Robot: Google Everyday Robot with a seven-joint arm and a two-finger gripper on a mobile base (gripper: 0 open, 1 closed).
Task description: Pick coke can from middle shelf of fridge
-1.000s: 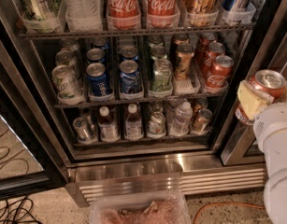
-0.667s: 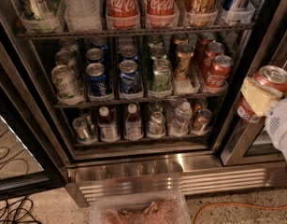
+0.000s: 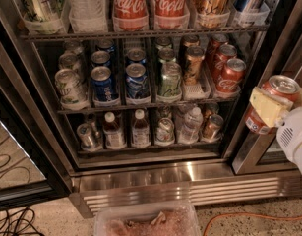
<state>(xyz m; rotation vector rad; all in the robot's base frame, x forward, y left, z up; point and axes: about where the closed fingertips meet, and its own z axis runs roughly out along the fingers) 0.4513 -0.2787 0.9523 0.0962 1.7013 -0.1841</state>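
Where the fridge's (image 3: 140,173) right door frame stands, you find the gripper (image 3: 269,108), its jaws clenched on the coke can (image 3: 284,86), which is held tilted outside the cabinet. On the middle shelf (image 3: 140,106) you have rows of cans: silver, blue, green, two bronze-gold cans (image 3: 194,63), and three red cans (image 3: 232,75) at the right end.

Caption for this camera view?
Gripper holds small red aluminium coke can right of the glass-door steel fridge, clear of its dark wire middle shelf.
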